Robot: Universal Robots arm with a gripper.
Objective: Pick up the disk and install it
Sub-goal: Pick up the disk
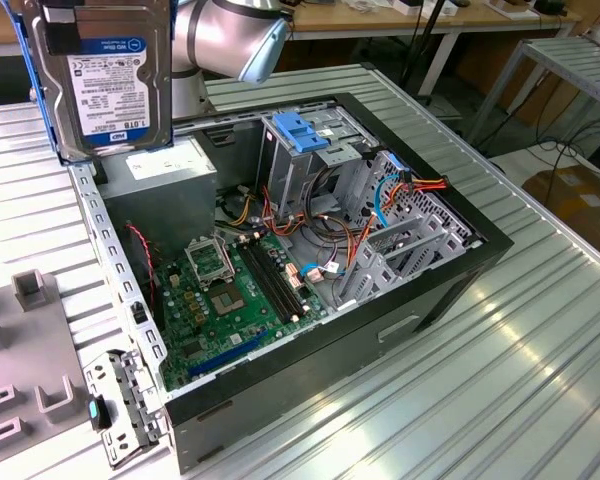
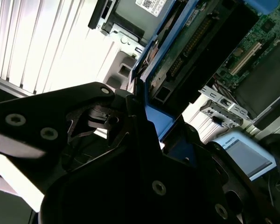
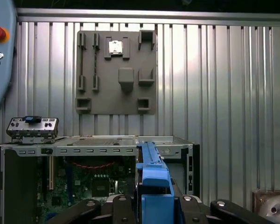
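The disk, a silver hard drive with a white and blue label and blue side rails, hangs upright in the air above the back corner of the open computer case, at the exterior view's left. My gripper is shut on the disk, its black fingers clamping the blue rail from both sides. The second wrist view shows the same grip, with my gripper on the disk edge. The drive cage with its light-blue bracket stands inside the case at the back.
The case lies open on a slatted metal table, showing the motherboard, cables and a grey power-supply box. A grey fixture plate lies beside the case. A teach pendant rests at the table edge.
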